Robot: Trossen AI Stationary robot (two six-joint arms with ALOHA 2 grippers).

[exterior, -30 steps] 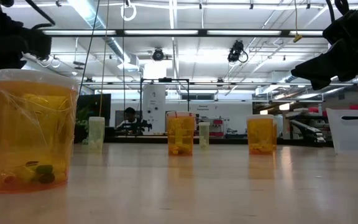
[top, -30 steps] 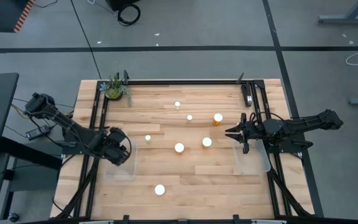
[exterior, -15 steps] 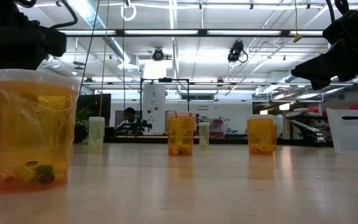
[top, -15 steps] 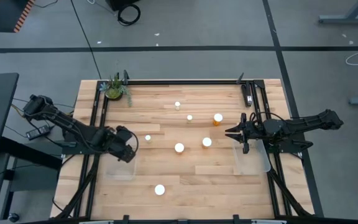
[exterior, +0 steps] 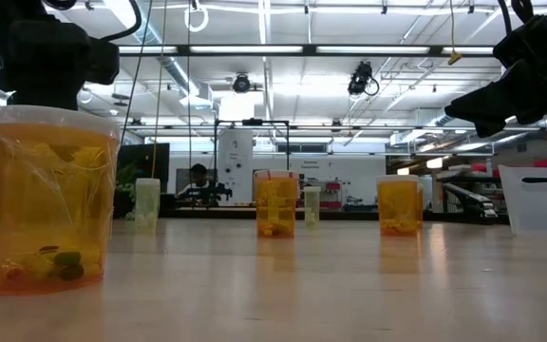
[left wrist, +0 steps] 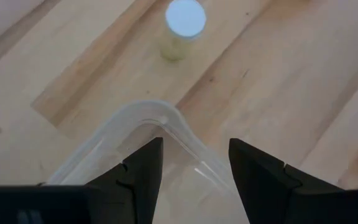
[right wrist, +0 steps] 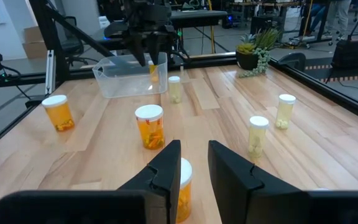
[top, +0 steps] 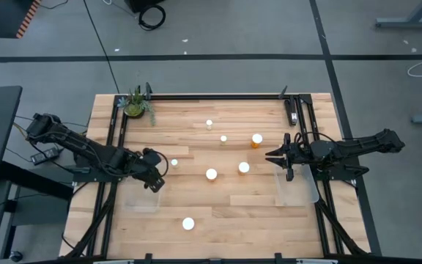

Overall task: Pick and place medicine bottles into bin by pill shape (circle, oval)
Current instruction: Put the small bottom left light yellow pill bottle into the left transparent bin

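Left gripper (top: 154, 170) over bin (top: 143, 196) corner, fingers spread, empty, near a bottle (top: 174, 163). Right gripper (top: 277, 157) hovers above worktop (top: 226, 213), fingers narrowly parted, empty.

The left arm has extended across the table, carrying the left gripper (top: 154, 173) from a position over the middle of the clear bin (top: 139, 198) at the table's left side to the bin's corner nearest the table's centre. It now sits just beside the nearest white-capped bottle (top: 174, 163), where earlier it was well short of it. In the low view, the dark mass of the left arm has spread inward from the frame's edge and now sits above the big orange bottle (exterior: 50, 199).
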